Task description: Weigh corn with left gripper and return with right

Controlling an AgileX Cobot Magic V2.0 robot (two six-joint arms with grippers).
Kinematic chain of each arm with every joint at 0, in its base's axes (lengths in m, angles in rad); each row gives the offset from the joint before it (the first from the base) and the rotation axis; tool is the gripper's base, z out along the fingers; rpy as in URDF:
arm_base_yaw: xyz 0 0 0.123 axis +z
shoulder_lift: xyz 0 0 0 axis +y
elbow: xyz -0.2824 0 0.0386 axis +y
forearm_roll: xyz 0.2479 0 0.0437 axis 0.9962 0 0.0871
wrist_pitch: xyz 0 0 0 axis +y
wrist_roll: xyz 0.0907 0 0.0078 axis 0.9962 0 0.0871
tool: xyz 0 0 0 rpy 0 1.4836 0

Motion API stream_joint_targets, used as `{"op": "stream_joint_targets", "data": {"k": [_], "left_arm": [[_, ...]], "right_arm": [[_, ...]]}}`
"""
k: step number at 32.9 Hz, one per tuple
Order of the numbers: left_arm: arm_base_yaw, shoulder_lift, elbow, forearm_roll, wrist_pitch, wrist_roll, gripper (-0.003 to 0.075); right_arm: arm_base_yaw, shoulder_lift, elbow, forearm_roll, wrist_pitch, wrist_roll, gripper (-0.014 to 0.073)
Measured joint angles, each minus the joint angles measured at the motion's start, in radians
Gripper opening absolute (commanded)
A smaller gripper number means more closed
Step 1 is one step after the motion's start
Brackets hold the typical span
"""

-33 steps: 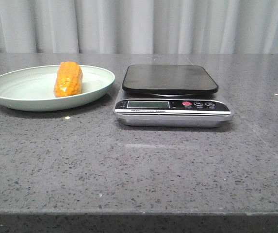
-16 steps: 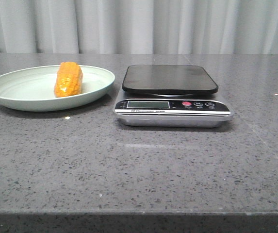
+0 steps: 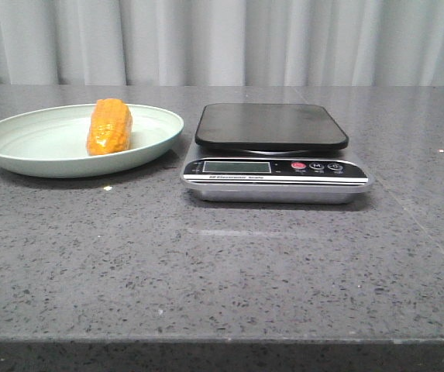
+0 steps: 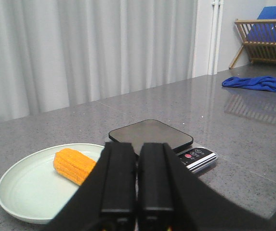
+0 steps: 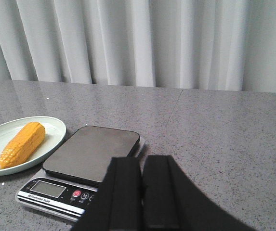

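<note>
Open table (image 3: pixel 229 271) before plate (image 3: pixel 20 159) and scale (image 3: pixel 272 128).

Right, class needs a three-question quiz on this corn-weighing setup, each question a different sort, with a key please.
1. True or false: the corn lies on the scale.
2. Multiple choice: the plate sits A) to the robot's left of the scale, B) to its right, C) behind it.
3. Short answer: how do the left gripper and right gripper fingers stand?

Key: 1 false, it lies on the plate. 2 A. 3 Both pairs closed, holding nothing.
</note>
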Motion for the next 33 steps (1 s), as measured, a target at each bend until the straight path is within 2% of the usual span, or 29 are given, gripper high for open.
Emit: {"op": "stream_joint_targets", "data": {"k": [9,12,16,26,33], "left_arm": [[0.0,0.0,0.016,0.0,-0.004,0.0,0.0127],[0.029,0.0,0.046,-0.009,-0.006,0.0,0.0127],[0.16,0.0,0.114,-0.019,-0.031,0.0,0.0127],[0.576,-0.08,0.321,-0.039,-0.17,0.0,0.0127],[0.742,-0.08,0.366,-0.085,-0.184,0.0,0.0127]], "right_arm": [[0.0,0.0,0.0,-0.002,0.0,0.0,0.0138],[0.0,0.0,0.0,-0.002,0.0,0.0,0.0138],[0.0,0.0,0.0,-0.002,0.0,0.0,0.0138],[0.0,0.0,0.0,-0.002,0.0,0.0,0.0138],[0.0,0.0,0.0,-0.002,0.0,-0.002,0.0138]]}}
